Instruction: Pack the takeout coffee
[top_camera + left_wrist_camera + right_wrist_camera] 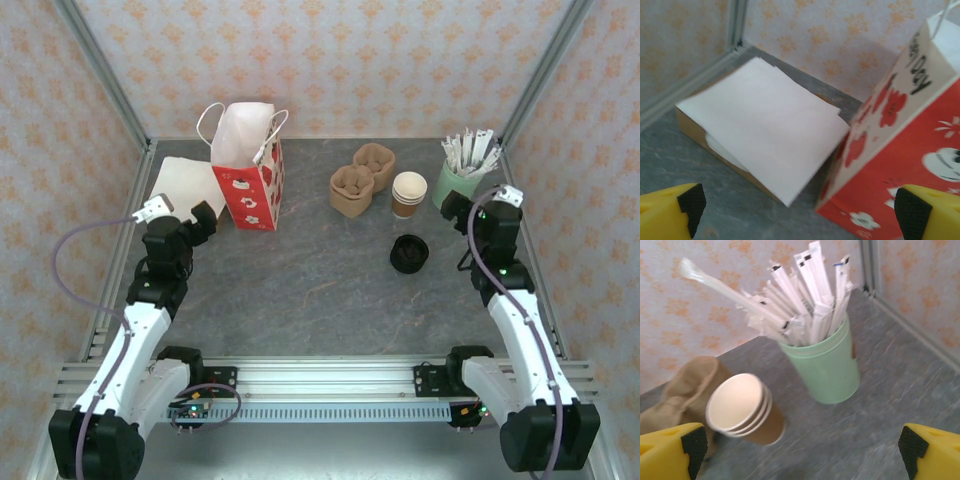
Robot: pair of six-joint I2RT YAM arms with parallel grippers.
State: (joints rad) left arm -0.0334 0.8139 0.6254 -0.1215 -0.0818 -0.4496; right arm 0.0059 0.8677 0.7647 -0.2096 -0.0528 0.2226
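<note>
The brown kraft paper cup [408, 195] with a pale rim stands upright and uncovered on the grey stone-patterned table [320, 295], toward the far right. In the right wrist view its mouth shows several nested rims. The round black plastic lid [409, 254] is not on it: it lies alone on the table, nearer the arm bases than the cup and apart from it.

Things crowd the cup on both sides. Just beside it on the right is a mint-green plastic cup [455, 187] stuffed with white paper-wrapped stirrers [472, 152] that fan out above its rim. Just to the left sits a brown moulded-pulp cup carrier [358, 182], its pockets facing up; whether it touches the cup I cannot tell.

The right jaws are spread wide with nothing between them. They hang near the green cup, which stands closer to them than the kraft cup does.

Well apart, at the far left, a red-and-white paper gift bag [250, 185] with cord handles stands upright with its top open. A stack of white paper napkins [185, 185] in a shallow brown cardboard tray [690, 127] lies just beside it. The left jaws, also spread wide and empty, point at the gap between the napkins and the bag.
</note>
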